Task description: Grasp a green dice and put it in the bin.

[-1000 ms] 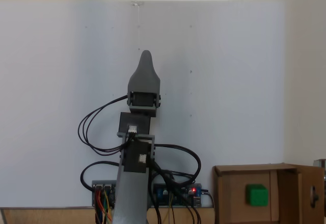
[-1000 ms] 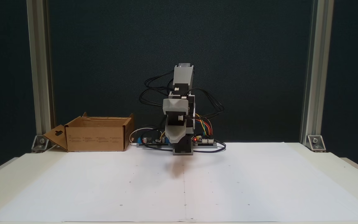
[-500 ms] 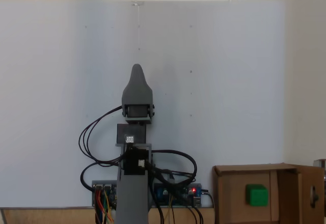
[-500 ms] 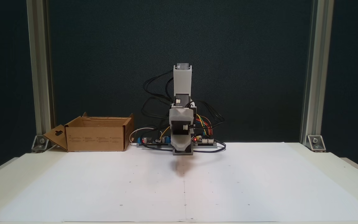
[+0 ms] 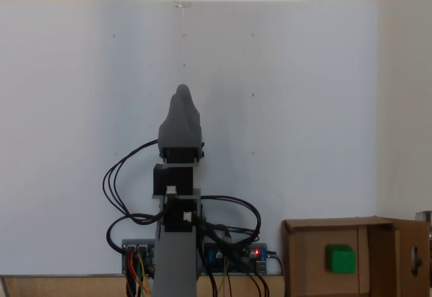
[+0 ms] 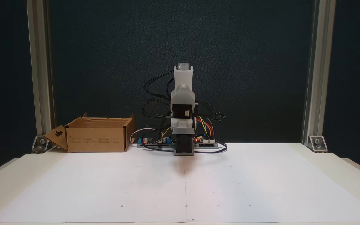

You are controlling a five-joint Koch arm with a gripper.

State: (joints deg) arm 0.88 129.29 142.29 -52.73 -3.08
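At centre-left of a fixed view, the gripper (image 5: 179, 94) sits nearer the arm's base than a second ago: the arm has folded back over the white paper sheet (image 5: 304, 94). Its jaws overlap, so their state cannot be told. Rightward, the green dice (image 5: 340, 258) lies inside the cardboard bin (image 5: 297, 256), unmoved. Judgement: placement is complete; the arm is retracting to rest.

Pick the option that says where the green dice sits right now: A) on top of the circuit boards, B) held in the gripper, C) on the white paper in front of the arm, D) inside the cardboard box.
D: the overhead-looking fixed view shows the green dice resting on the floor of the open cardboard box, apart from the arm.
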